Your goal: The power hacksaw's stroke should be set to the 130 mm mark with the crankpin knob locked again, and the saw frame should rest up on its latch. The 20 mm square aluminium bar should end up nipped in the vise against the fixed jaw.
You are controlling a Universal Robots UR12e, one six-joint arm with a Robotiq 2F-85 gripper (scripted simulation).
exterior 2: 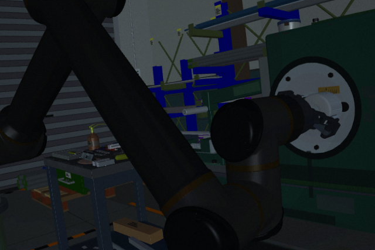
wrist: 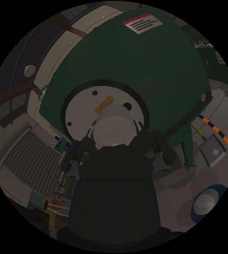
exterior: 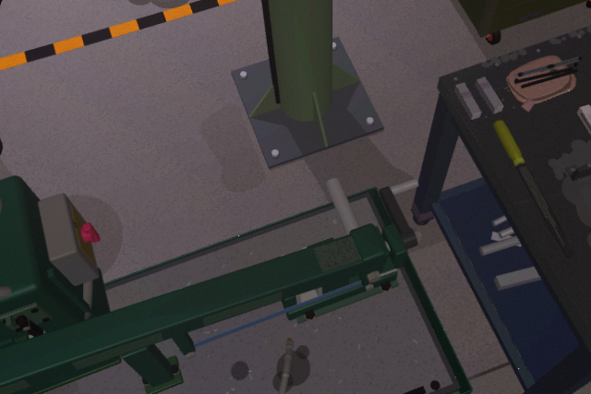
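Observation:
My gripper [wrist: 114, 133] [exterior 2: 325, 111] reaches level at the white crank disc [exterior 2: 315, 107] on the side of the green hacksaw housing. The pale ribbed crankpin knob [wrist: 114, 119] [exterior 2: 324, 104] stands out from the disc, just below a yellow stroke scale [wrist: 104, 105] [exterior 2: 328, 89]. On the far side of the machine the green saw frame [exterior: 200, 299] lies along the bed with its blue blade [exterior: 277, 316] beneath it. A pale bar [exterior: 342, 205] sticks out past the frame near the vise. My gripper is closed around the crankpin knob.
The arm's green pedestal [exterior: 300, 46] stands bolted to the floor behind the saw. A dark workbench [exterior: 530, 142] to the right carries a yellow-handled file [exterior: 525, 175] and small blocks, with offcuts in a blue tray below. A blue stock rack [exterior 2: 212, 68] stands in the background.

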